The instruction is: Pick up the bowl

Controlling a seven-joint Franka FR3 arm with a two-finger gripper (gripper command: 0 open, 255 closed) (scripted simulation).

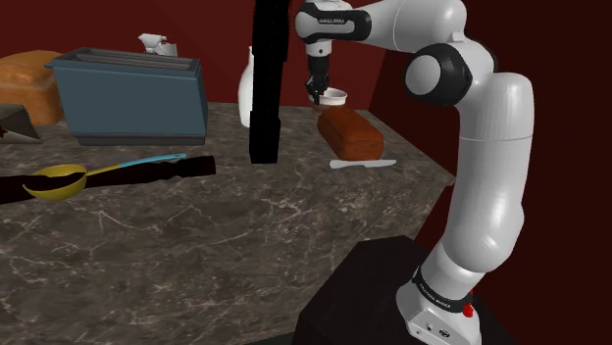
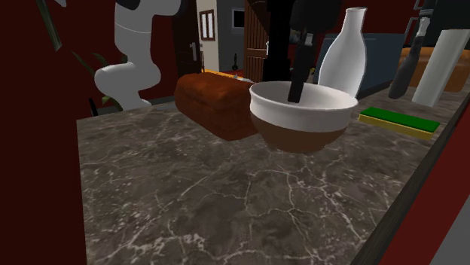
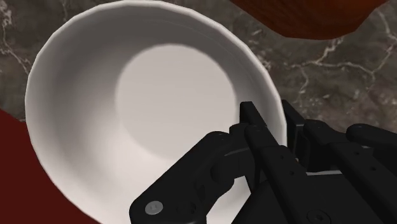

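One edge is all the black gripper (image 3: pixel 270 116) has: its fingers (image 3: pixel 250 118) are clamped across the rim of the white-and-brown bowl (image 2: pixel 303 117), which hangs just clear of the veined counter (image 2: pixel 188 199). Held off-centre, it could tilt or slip. In the second exterior view a brown loaf (image 2: pixel 215 102) crowds its nine o'clock, a white bottle (image 2: pixel 343 53) stands at one, and a green sponge (image 2: pixel 398 120) lies at three.

One bowl (image 2: pixel 305 120), two brown loaves (image 1: pixel 350 134), one toaster (image 1: pixel 132 98), one ladle (image 1: pixel 59 179), one bottle (image 2: pixel 346 60).
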